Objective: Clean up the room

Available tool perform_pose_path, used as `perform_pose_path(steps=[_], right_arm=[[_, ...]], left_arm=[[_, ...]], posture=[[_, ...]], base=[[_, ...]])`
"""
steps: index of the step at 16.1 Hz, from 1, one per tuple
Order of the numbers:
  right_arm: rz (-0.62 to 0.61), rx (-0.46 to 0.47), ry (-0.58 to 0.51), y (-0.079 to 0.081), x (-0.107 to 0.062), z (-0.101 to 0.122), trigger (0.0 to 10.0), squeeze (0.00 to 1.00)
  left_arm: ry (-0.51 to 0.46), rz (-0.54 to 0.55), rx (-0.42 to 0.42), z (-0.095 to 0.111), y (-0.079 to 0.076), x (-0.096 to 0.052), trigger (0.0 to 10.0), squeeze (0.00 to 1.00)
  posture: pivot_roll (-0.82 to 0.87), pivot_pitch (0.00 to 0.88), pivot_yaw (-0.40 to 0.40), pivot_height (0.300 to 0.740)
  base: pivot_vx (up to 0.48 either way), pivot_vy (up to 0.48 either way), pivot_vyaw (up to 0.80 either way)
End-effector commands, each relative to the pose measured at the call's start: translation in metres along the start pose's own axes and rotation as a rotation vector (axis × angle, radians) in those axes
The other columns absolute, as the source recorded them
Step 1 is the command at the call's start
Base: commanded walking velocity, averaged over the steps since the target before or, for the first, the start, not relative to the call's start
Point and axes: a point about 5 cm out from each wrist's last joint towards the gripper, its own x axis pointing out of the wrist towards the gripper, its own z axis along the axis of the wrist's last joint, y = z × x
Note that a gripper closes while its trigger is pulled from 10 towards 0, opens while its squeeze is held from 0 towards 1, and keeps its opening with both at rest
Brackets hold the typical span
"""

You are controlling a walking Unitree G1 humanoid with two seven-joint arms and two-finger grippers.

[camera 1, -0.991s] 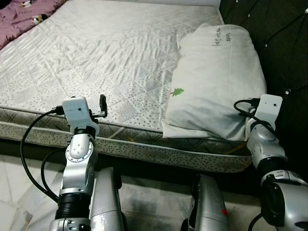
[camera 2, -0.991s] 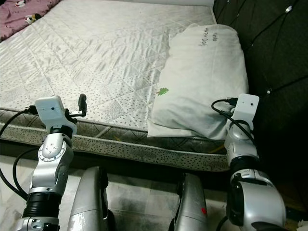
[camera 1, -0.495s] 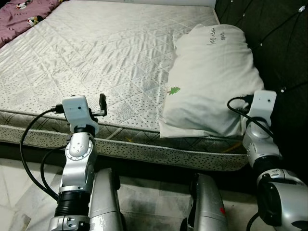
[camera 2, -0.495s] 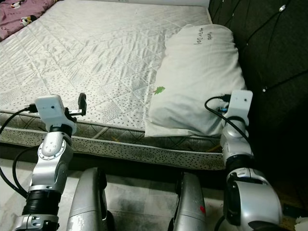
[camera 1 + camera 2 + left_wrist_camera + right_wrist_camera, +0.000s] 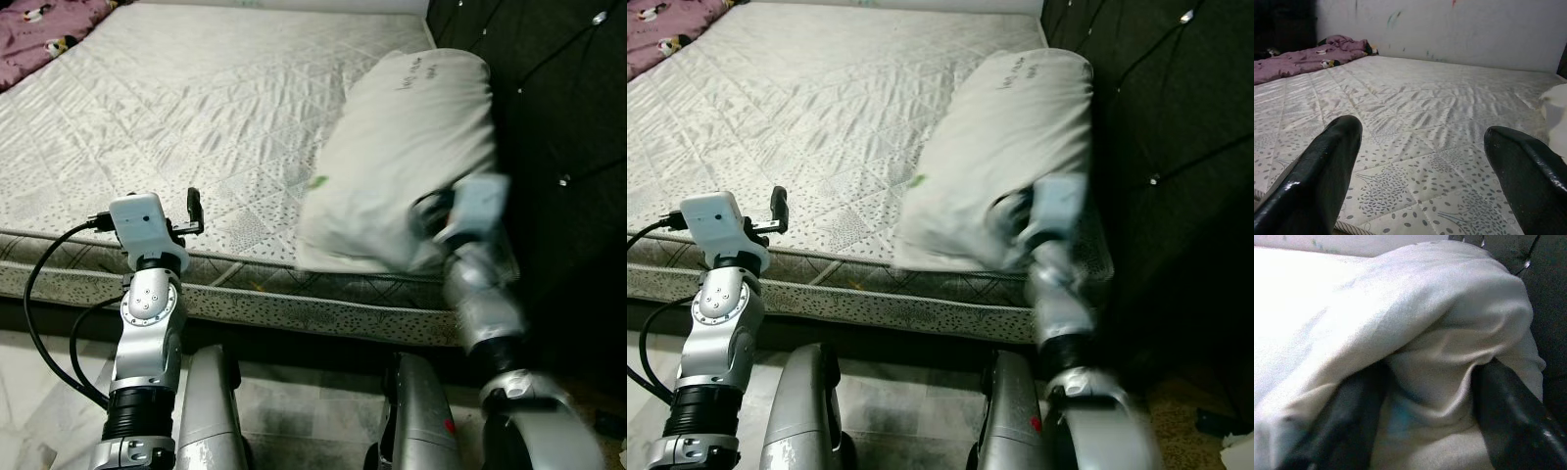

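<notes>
A white pillow [image 5: 402,147] with a small green mark lies on the right side of the bare quilted mattress [image 5: 196,108], against the dark headboard. My right gripper [image 5: 1425,416] is pressed into the pillow's near end, open, with bunched pillow cloth between its two fingers [image 5: 1508,406]. In the eye views that arm's wrist [image 5: 472,208] is blurred by motion at the pillow's near right corner. My left gripper [image 5: 1422,147] is open and holds nothing; it hovers just over the mattress's near edge, its fingertip [image 5: 193,208] standing up beside the white wrist block.
A purple patterned blanket [image 5: 44,20] lies bunched at the mattress's far left corner. The dark tufted headboard [image 5: 563,108] stands close on the right. The mattress's patterned side edge [image 5: 294,304] runs across in front of me, with pale floor tiles [image 5: 39,392] below.
My right arm has swung left into the pillow's near end, and the pillow has bunched and shifted left. The camera has also shifted. The left arm has kept its pose.
</notes>
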Motion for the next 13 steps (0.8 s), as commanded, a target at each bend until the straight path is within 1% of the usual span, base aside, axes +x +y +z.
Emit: perform_pose_path(steps=[1,2,3,4,5,6,7,8,9,10,11,12,13], right_arm=[[0.114,0.047,0.031,0.022,-0.007,0.001,10.0,1.0],[0.16,0.059,0.055,0.029,-0.016,-0.002,10.0,1.0],[0.167,0.018,0.037,0.027,-0.017,0.001,10.0,1.0],[0.164,-0.002,0.025,0.025,-0.016,0.003,10.0,1.0],[0.123,-0.009,0.033,0.017,-0.014,0.005,10.0,0.85],[0.093,0.007,0.04,0.015,-0.009,0.009,10.0,0.62],[0.1,0.006,0.031,0.016,-0.007,0.013,10.0,0.62],[0.092,-0.01,0.012,0.017,0.003,0.022,10.0,0.65],[0.06,-0.018,0.005,0.013,0.01,0.028,10.0,0.0],[0.033,-0.027,-0.006,0.007,0.016,0.034,10.0,0.0],[-0.015,-0.042,-0.016,-0.006,0.025,0.043,10.0,0.0],[-0.018,-0.047,0.005,-0.009,0.027,0.042,10.0,0.0],[0.002,-0.049,0.053,-0.009,0.029,0.037,10.0,0.0]], left_arm=[[-0.007,0.006,0.009,0.002,0.005,0.002,10.0,0.0],[-0.007,0.009,0.011,0.002,0.006,0.002,10.0,0.0],[-0.006,0.009,0.013,0.002,0.007,0.003,10.0,0.0],[-0.006,0.008,0.013,0.002,0.007,0.003,10.0,0.0],[-0.006,0.004,0.015,0.002,0.006,0.004,10.0,0.0],[-0.01,0.001,0.016,0.003,0.005,0.006,10.0,0.0],[-0.011,0.0,0.017,0.004,0.005,0.007,10.0,0.0],[-0.013,-0.002,0.019,0.004,0.005,0.007,10.0,0.0],[-0.012,-0.004,0.023,0.004,0.005,0.007,10.0,0.0],[-0.012,-0.005,0.026,0.004,0.006,0.007,10.0,0.0],[-0.013,0.002,0.03,0.004,0.009,0.007,10.0,0.0],[-0.011,0.006,0.03,0.003,0.01,0.007,10.0,0.0],[-0.01,0.009,0.029,0.002,0.009,0.006,10.0,0.0]], posture=[[0.06,0.0,-0.015,0.512],[0.06,0.0,-0.013,0.512],[0.05,0.0,-0.01,0.512],[0.05,0.0,-0.01,0.512],[0.05,0.0,-0.005,0.512],[0.05,0.0,-0.002,0.512],[0.05,0.0,-0.002,0.512],[0.05,0.0,-0.002,0.512],[0.06,0.0,0.003,0.512],[0.06,0.0,0.002,0.512],[0.06,0.0,0.0,0.512],[0.06,0.0,-0.001,0.512],[0.06,0.0,-0.004,0.512]], base=[[0.0,0.0,0.0],[0.0,0.0,0.0],[0.0,0.0,0.0],[0.0,0.0,0.0],[0.0,0.0,0.0],[0.0,0.0,0.0],[0.0,0.0,0.0],[0.0,0.0,0.0],[0.0,0.0,0.0],[0.0,0.0,0.0],[0.0,0.0,0.0],[0.0,0.0,0.0],[0.0,0.0,0.0]])
